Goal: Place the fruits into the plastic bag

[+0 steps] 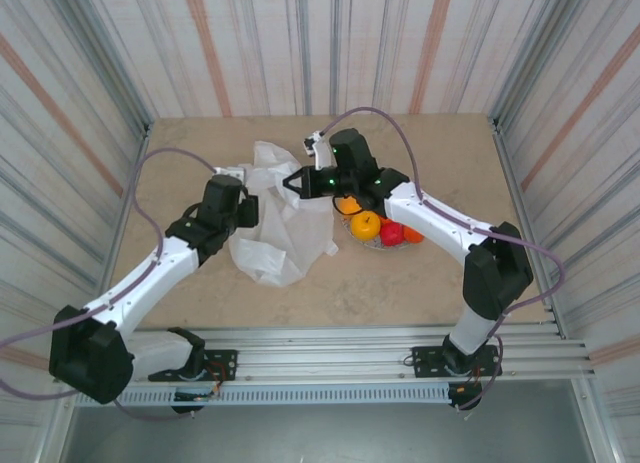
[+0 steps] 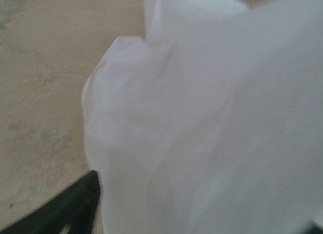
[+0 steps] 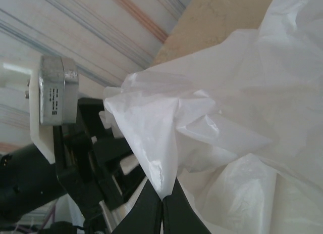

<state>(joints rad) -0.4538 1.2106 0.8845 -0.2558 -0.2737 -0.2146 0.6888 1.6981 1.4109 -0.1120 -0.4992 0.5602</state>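
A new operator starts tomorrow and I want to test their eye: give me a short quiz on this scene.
1. True or false: all the fruits already lie inside the plastic bag.
2. What does the right gripper pinch? A) a fruit B) a fold of the bag C) nothing
3. Fill in: the fruits in view sit on a patterned ____ right of the bag.
Key: 1 false; 2 B; 3 plate.
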